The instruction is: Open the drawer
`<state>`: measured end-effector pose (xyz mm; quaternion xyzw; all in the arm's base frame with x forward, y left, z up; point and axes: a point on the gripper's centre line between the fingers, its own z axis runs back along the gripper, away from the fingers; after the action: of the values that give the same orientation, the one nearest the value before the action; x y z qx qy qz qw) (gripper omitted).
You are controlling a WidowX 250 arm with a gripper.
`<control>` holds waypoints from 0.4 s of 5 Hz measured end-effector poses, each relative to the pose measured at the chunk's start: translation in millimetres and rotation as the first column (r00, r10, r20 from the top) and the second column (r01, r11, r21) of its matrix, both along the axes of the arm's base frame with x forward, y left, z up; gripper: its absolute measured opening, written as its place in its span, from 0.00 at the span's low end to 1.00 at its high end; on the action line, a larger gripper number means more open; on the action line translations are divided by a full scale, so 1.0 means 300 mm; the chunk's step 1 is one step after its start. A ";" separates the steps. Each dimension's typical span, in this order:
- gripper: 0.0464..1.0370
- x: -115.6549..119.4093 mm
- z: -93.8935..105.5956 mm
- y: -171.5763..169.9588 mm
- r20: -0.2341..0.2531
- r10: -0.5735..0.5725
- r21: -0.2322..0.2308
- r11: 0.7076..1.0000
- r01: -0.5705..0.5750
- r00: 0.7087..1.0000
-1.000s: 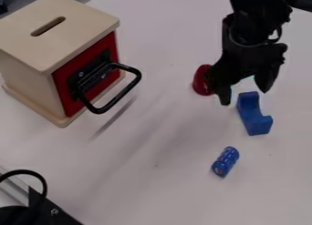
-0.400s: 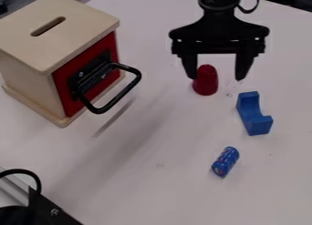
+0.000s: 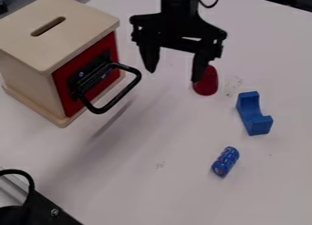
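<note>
My gripper [image 3: 174,75] hangs open at the top middle, its two fingers spread wide with nothing between them. It is to the right of the wooden box and a little above and right of the handle. The drawer front [image 3: 68,79] is a red panel set in the box's right-facing side, level with the wooden edges around it. A black loop handle [image 3: 126,91] sticks out from that panel toward the right; the gripper is apart from it. The pale wooden box [image 3: 64,26] has a slot in its top.
A red rounded object [image 3: 208,83] stands just below the gripper's right finger. Farther right lies a blue curved block [image 3: 253,114], with a blue battery-like cylinder [image 3: 225,161] below it. Black and metal equipment [image 3: 43,206] occupies the lower left corner.
The gripper has moved left from above the blue block, past the red object, toward the box, and has turned to show both fingers spread. The box, its handle and the loose objects have stayed put.
</note>
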<state>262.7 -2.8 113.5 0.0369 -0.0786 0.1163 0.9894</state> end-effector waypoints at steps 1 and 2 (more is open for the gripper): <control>0.96 -0.010 -0.021 0.041 -0.007 -0.021 0.030 0.999 0.021 1.000; 0.96 -0.001 -0.047 0.085 -0.002 -0.056 0.076 0.996 0.056 0.998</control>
<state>262.4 22.8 99.4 0.0724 -0.0838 0.0854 0.9902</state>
